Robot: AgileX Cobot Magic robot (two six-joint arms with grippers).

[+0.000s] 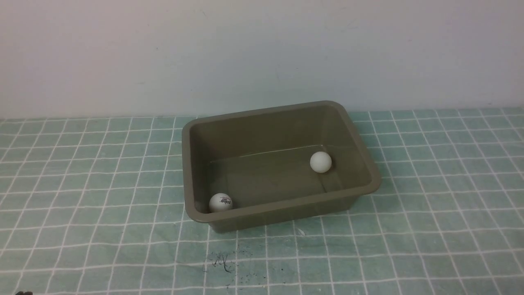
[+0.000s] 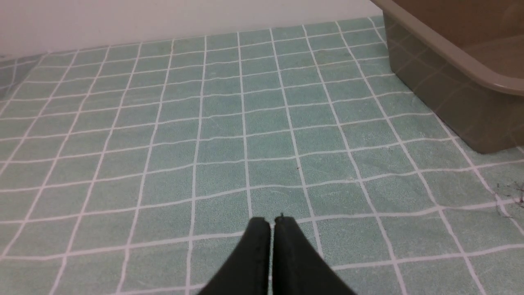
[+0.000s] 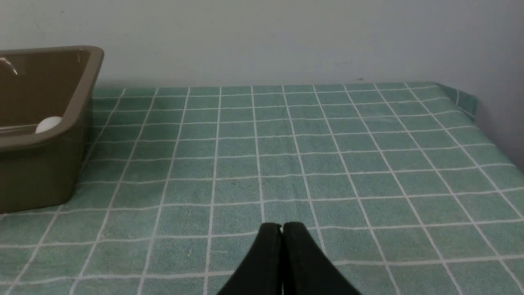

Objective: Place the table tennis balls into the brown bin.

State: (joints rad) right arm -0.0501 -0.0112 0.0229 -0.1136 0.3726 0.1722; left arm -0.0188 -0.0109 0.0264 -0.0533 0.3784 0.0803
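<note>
The brown bin (image 1: 282,207) sits mid-table in the front view. Two white table tennis balls lie on its floor: the logo ball (image 1: 220,202) in the near left corner, the plain ball (image 1: 320,162) by the right wall. Neither arm shows in the front view. In the left wrist view my left gripper (image 2: 272,221) is shut and empty over the cloth, with the bin's corner (image 2: 458,94) off to one side. In the right wrist view my right gripper (image 3: 282,226) is shut and empty, apart from the bin (image 3: 41,172), where one ball (image 3: 48,123) peeks over the rim.
A green checked cloth (image 1: 430,229) covers the table up to the pale wall. Dark scribble marks (image 1: 223,262) stain the cloth in front of the bin. The table's far right corner (image 3: 462,98) shows in the right wrist view.
</note>
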